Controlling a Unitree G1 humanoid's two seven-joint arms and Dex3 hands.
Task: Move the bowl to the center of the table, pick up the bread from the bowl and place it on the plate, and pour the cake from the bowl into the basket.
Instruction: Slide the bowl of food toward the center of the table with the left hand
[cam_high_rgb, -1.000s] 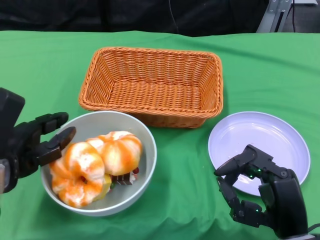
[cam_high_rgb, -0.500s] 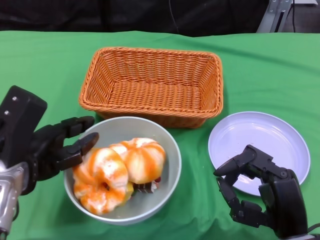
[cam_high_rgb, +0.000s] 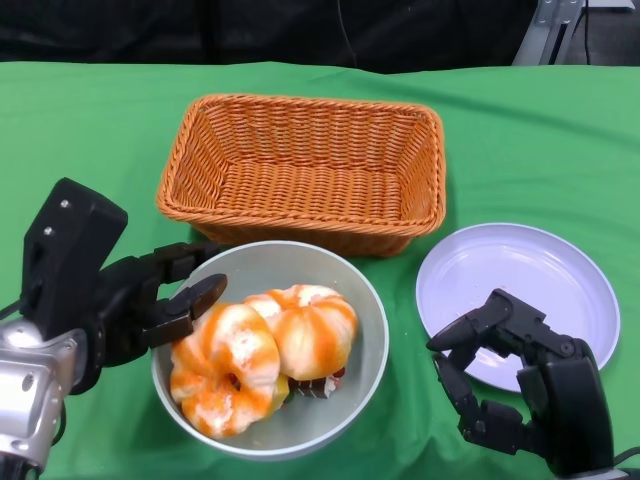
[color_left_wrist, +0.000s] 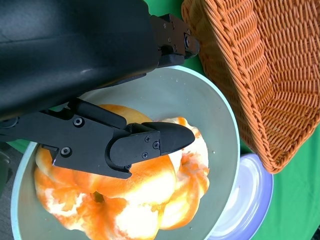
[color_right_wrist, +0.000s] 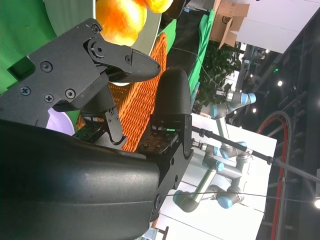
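Note:
The grey bowl (cam_high_rgb: 272, 266) sits in front of the basket, near the table's middle. It holds two orange-and-white twisted breads (cam_high_rgb: 228, 362) and a dark cake (cam_high_rgb: 316, 385), mostly hidden beneath them. My left hand (cam_high_rgb: 150, 300) straddles the bowl's left rim, one finger inside against the bread and the others outside. The left wrist view shows that finger (color_left_wrist: 145, 145) lying over the bread (color_left_wrist: 150, 195) inside the bowl (color_left_wrist: 212, 115). My right hand (cam_high_rgb: 510, 380) hovers at the near edge of the white plate (cam_high_rgb: 525, 270), fingers closed and holding nothing.
An orange wicker basket (cam_high_rgb: 305, 165) stands just behind the bowl, almost touching its far rim. The plate lies to the right of the bowl. Green cloth covers the table, with a dark edge along the back.
My left hand has slid the bowl to the right and slightly nearer, from the left side to in front of the basket. The right hand has stayed where it was.

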